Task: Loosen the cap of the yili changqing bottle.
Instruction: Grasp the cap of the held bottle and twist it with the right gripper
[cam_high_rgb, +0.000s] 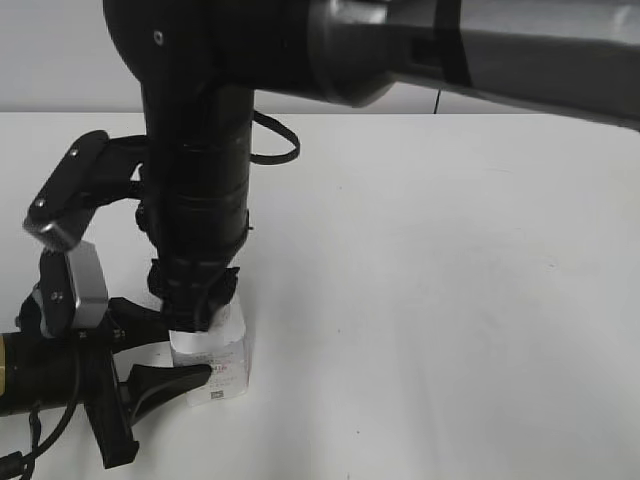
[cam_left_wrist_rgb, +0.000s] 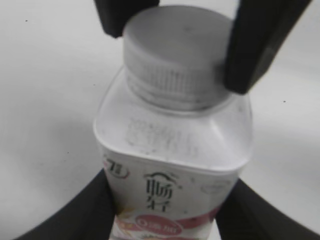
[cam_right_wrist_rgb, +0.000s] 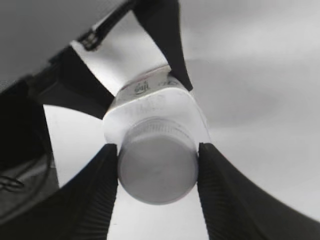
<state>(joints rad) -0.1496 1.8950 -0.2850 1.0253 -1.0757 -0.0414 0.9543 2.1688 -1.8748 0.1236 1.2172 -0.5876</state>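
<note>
The yili changqing bottle (cam_high_rgb: 218, 365) stands upright on the white table at the lower left. It is squarish and white with a pink-printed label (cam_left_wrist_rgb: 170, 200). My left gripper (cam_left_wrist_rgb: 167, 210) is shut on the bottle's body, one black finger on each side. The white ribbed cap (cam_left_wrist_rgb: 175, 55) sits on the neck. My right gripper (cam_right_wrist_rgb: 157, 167) comes down from above and is shut on the cap (cam_right_wrist_rgb: 157, 170), its ribbed fingers pressed on both sides. In the exterior view the right arm hides the cap.
The right arm (cam_high_rgb: 200, 200) stands as a thick black column over the bottle. The left arm's wrist and camera mount (cam_high_rgb: 70, 290) lie at the left edge. A black cable (cam_high_rgb: 280, 150) loops behind. Bare white table (cam_high_rgb: 450, 300) spreads to the right.
</note>
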